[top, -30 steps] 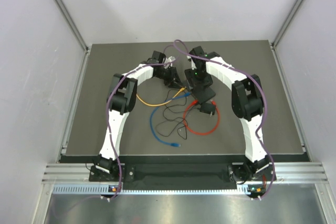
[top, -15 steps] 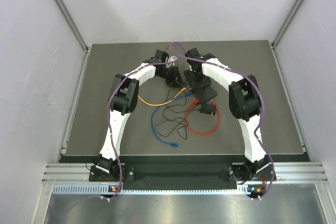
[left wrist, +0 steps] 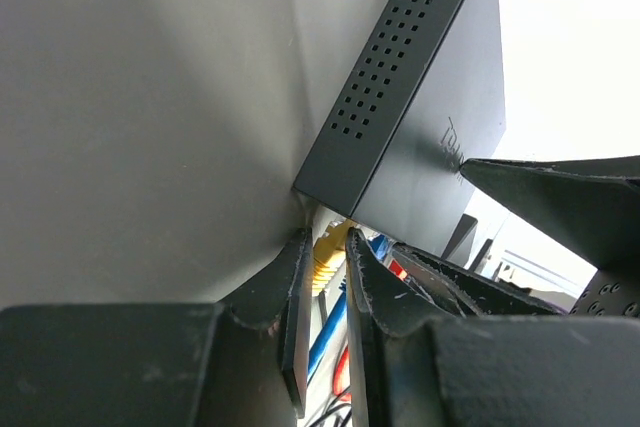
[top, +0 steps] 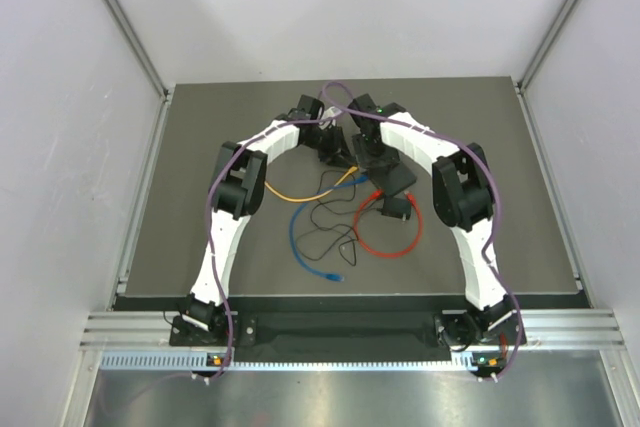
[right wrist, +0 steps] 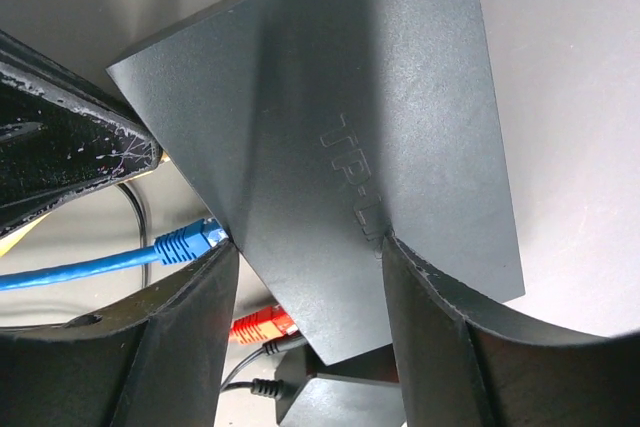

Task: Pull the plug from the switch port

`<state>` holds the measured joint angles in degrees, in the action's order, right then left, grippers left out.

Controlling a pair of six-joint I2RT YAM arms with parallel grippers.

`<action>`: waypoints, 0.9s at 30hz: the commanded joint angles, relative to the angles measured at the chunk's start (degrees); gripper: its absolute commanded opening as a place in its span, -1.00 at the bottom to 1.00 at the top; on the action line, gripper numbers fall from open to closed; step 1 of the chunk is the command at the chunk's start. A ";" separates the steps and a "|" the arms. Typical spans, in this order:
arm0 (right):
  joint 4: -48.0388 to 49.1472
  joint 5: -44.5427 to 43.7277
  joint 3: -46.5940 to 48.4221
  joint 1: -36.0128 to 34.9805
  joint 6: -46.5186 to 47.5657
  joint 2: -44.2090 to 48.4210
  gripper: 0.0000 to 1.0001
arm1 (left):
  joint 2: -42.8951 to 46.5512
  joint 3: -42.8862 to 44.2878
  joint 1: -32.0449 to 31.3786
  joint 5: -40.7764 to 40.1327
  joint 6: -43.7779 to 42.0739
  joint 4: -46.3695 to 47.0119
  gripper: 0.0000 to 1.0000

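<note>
Left fingers (left wrist: 285, 297) pinch yellow plug (left wrist: 328, 247); right fingers (right wrist: 440, 317) half-wide, one on switch (right wrist: 330, 97) top, one at its socket edge. Brace switch, draw plug straight out.

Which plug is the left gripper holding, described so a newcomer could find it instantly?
Start at the flat black switch near the middle of the dark table. Along its socket edge sit three coloured plugs. The one meant is the yellow plug, pinched between the left gripper fingers; the blue plug and red plug beside it are ungripped.
</note>
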<state>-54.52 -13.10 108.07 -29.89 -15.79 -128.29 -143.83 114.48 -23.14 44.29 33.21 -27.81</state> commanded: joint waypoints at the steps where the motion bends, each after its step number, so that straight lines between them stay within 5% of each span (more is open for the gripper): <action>1: 2.67 -1.22 -2.69 2.99 -3.80 -3.28 0.14 | -4.44 -5.05 -2.62 -9.05 -4.47 -8.31 -1.00; 27: 4.95 0.19 -5.33 8.18 -3.11 -3.11 0.09 | 4.44 -10.32 -0.33 -3.52 -10.54 -12.18 -1.00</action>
<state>-51.44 -6.07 106.52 -26.00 -21.10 -126.80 -138.69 107.53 -23.31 43.03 25.80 -27.22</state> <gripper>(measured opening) 0.542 0.174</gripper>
